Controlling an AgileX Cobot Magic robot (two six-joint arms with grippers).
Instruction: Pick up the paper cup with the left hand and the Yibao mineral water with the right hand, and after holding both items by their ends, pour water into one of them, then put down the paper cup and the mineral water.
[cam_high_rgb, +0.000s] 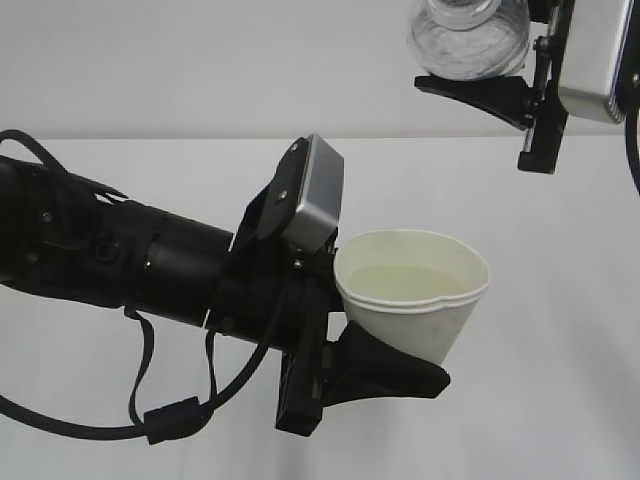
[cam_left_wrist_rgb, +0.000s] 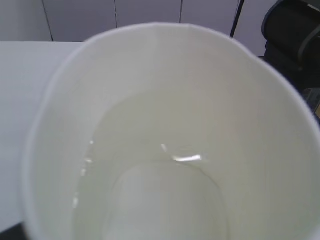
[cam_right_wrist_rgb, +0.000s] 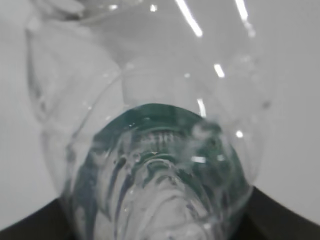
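The white paper cup (cam_high_rgb: 412, 285) hangs in the air at mid-frame, leaning slightly, with clear water (cam_high_rgb: 405, 280) pooled inside. My left gripper (cam_high_rgb: 408, 335) is shut on its lower part, one black finger (cam_high_rgb: 385, 370) showing under it. In the left wrist view the paper cup (cam_left_wrist_rgb: 165, 85) fills the picture, with water (cam_left_wrist_rgb: 150, 170) at its bottom and my fingers hidden. At the top right, the clear base end of the Yibao mineral water (cam_high_rgb: 468, 38) rests in my right gripper (cam_high_rgb: 488, 65), which is shut on it. Its green label shows through the bottle (cam_right_wrist_rgb: 160, 150).
A white table (cam_high_rgb: 560, 300) lies below both arms, with a pale wall (cam_high_rgb: 200, 60) behind. The left arm's black body and cables (cam_high_rgb: 120, 270) fill the left side. A dark chair (cam_left_wrist_rgb: 295, 35) stands beyond the table in the left wrist view.
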